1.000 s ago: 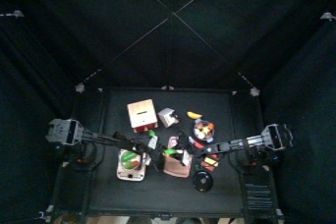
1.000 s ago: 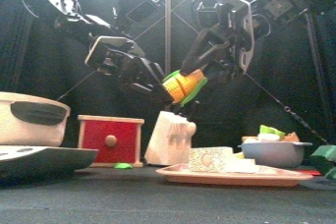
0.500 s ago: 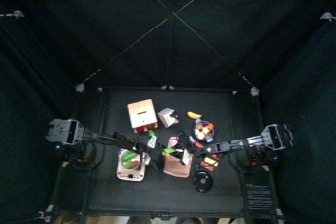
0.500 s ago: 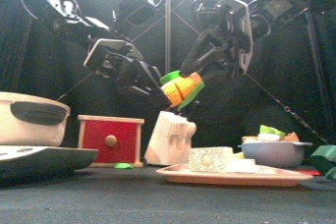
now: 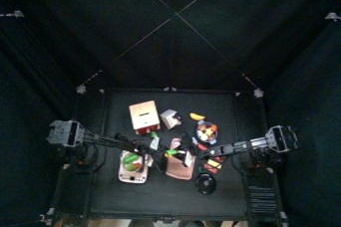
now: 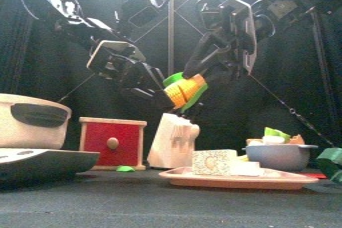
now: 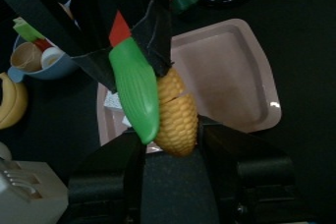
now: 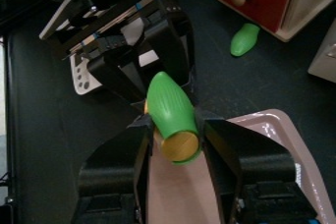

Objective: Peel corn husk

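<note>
The corn (image 6: 186, 90), yellow with a green husk leaf along each side, hangs in the air between both grippers. In the left wrist view the corn (image 7: 175, 120) has its near end between the jaws of my left gripper (image 7: 174, 151), which is shut on it. In the right wrist view the green husk (image 8: 171, 115) lies over the corn, and its round end sits between the jaws of my right gripper (image 8: 180, 149), also shut on it. In the front view the left gripper (image 6: 158, 82) comes from the left and the right gripper (image 6: 205, 75) from above right.
A loose green husk piece (image 8: 245, 39) lies on the table by the red drawer box (image 6: 111, 142). A pale knife block, a bowl (image 6: 281, 154) and a pink tray (image 7: 243, 66) with food stand below the corn.
The corn and both grippers have hardly moved in the front view. Both grips are unchanged.
</note>
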